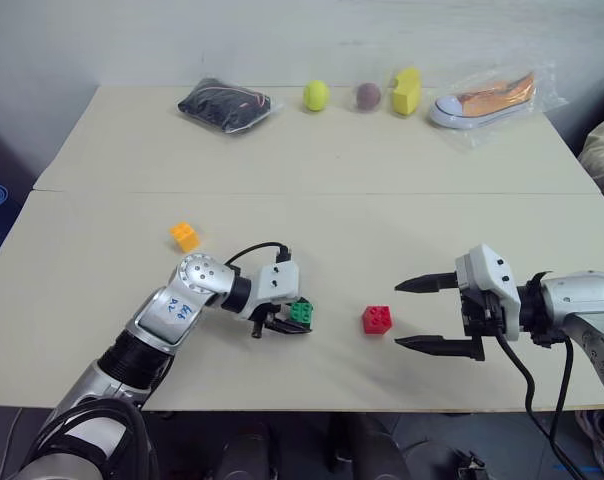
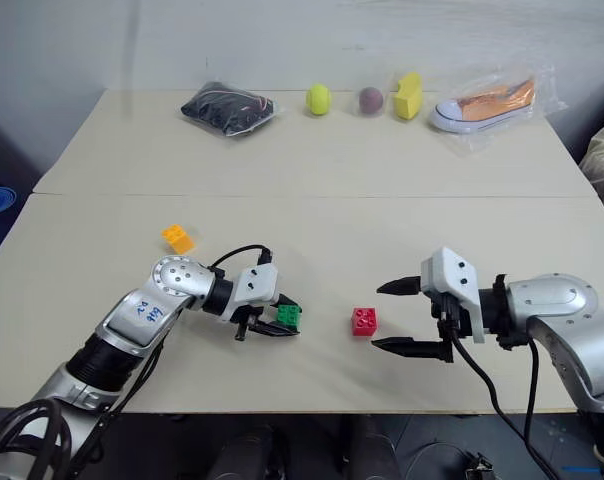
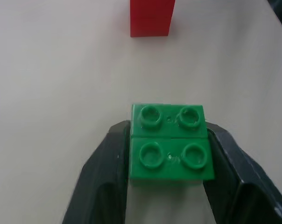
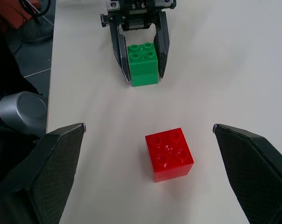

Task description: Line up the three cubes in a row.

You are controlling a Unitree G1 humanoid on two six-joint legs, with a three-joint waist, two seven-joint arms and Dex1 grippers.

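Note:
A green cube rests on the table in front of me, left of centre, with my left gripper shut on its sides; the left wrist view shows both black fingers pressed against the green cube. A red cube stands a short way to its right, free on the table. My right gripper is open wide just right of the red cube, its fingers pointing at it without touching. An orange-yellow cube lies apart, farther back on the left.
Along the table's far edge lie a black bundle, a yellow-green ball, a brownish ball, a yellow foam block and a shoe in a clear bag. A seam crosses the tabletop.

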